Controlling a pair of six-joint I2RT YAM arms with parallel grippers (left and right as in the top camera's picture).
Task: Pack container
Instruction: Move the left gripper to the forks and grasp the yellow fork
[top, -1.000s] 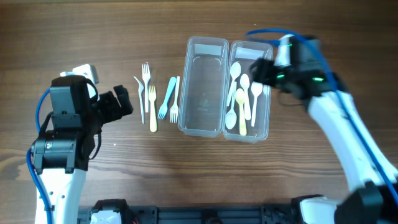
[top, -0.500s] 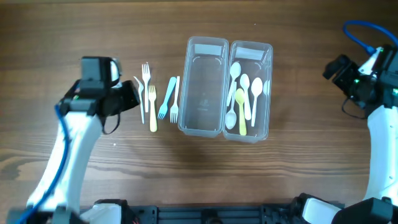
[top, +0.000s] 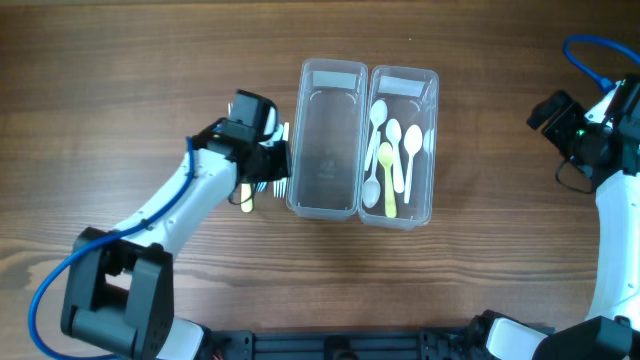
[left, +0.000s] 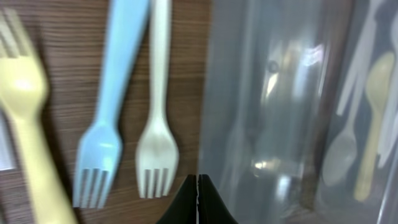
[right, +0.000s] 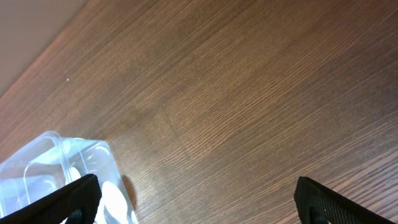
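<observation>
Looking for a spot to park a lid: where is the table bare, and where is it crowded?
The table is bare between the right tub and the right gripper, and on the robot's side of both tubs. The left tub is empty. Crowded: forks under the left gripper, beside the left tub, and the spoons in the right tub.

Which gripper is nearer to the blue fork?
Left. The left gripper is just beside the blue fork, next to the container; the right gripper is far off beyond the container's other side.
</observation>
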